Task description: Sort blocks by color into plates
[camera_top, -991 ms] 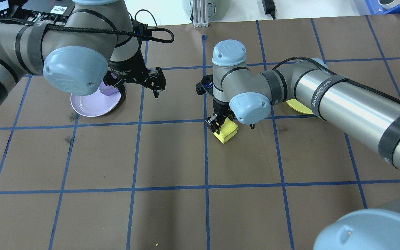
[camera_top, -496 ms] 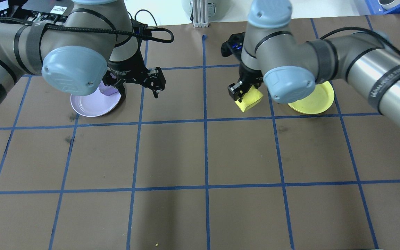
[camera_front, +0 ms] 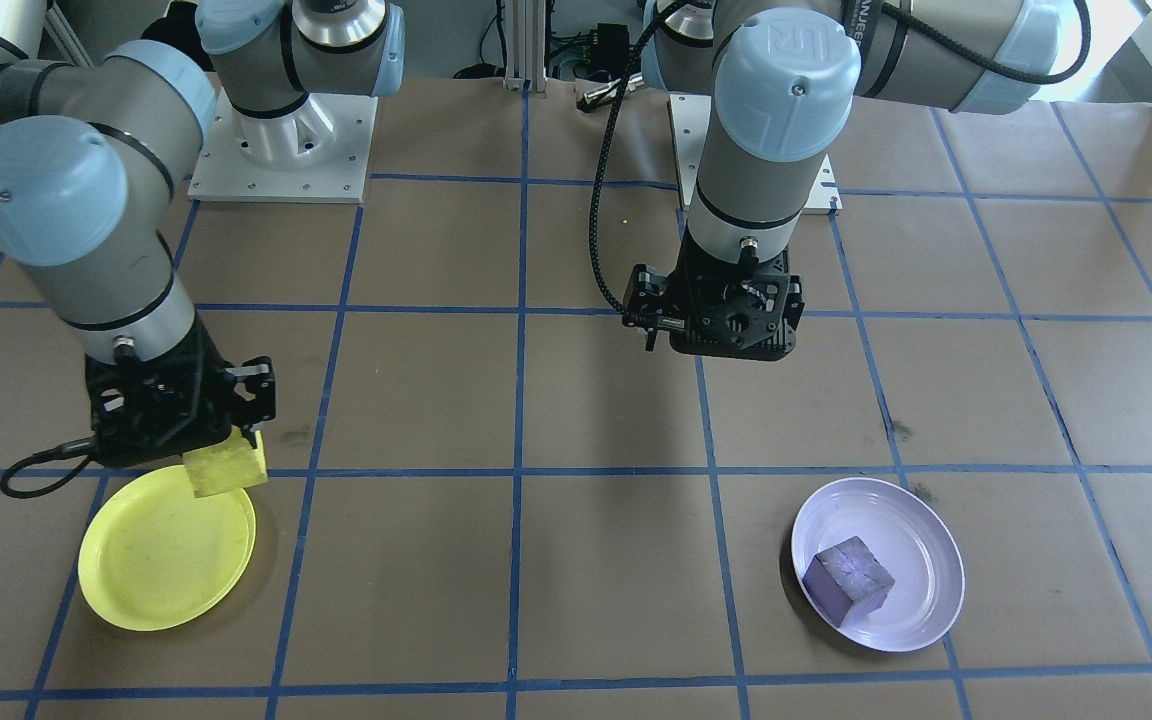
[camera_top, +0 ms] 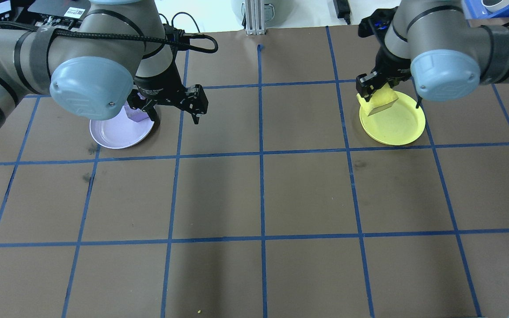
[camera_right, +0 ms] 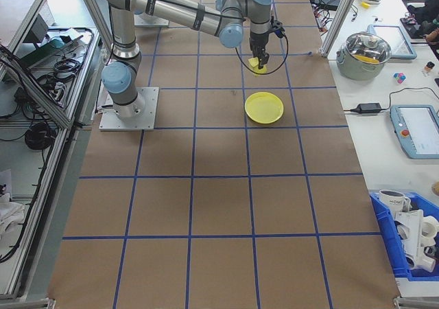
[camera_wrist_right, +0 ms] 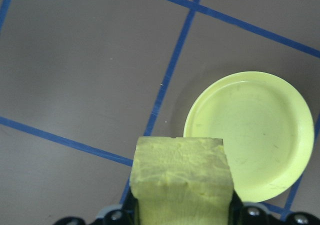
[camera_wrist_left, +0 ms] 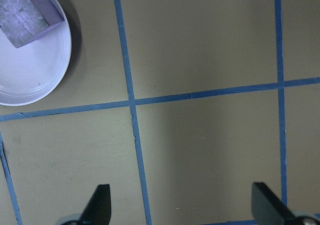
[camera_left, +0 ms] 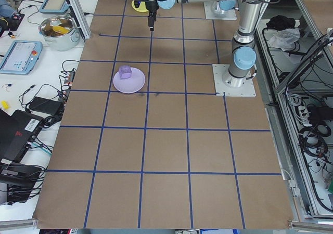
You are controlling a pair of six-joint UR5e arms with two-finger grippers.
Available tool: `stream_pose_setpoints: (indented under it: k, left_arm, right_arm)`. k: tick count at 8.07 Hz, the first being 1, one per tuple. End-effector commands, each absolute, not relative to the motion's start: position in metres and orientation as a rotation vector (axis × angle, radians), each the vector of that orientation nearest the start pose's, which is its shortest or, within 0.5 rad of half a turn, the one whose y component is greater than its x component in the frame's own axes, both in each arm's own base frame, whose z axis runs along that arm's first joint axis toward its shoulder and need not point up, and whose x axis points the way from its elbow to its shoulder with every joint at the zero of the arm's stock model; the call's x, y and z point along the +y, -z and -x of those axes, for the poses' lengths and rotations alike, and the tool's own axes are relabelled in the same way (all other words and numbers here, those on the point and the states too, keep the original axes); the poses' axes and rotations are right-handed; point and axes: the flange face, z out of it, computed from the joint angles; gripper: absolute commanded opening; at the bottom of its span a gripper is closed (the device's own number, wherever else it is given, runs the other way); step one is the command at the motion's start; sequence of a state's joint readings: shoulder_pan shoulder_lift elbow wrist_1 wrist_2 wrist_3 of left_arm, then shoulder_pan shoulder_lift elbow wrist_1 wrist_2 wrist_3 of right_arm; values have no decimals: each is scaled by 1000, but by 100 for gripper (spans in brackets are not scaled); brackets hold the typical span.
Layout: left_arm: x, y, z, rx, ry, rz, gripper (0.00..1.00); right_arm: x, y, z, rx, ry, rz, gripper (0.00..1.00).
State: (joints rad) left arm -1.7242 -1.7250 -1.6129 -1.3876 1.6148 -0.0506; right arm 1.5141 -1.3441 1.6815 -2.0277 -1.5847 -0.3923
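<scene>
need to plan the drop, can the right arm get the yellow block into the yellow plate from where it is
Probably yes. The right gripper holds the yellow block raised by the yellow plate's rim, and the plate is bare, with nothing between them.

Legible markings are few; a white mug (camera_right: 394, 200) in the blue bin (camera_right: 411, 244) at the table's edge carries the dark word "HOME". The left arm's wrist (camera_top: 155, 90) bears a line of pale lettering, too small to read.
</scene>
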Motion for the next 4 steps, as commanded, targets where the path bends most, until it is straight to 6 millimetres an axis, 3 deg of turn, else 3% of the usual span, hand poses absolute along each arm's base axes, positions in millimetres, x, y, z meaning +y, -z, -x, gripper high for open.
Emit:
stream_pose_setpoints:
  k: [1,4]
  left_arm:
    - [-520,-410,205,3095,-8,-143,100]
    - [-518,-414,205,3096,-3,-143,100]
  right_arm:
    - [-616,-341,-33,3158,160,432,0]
    - [-646,-286,-25,3140,46,423,0]
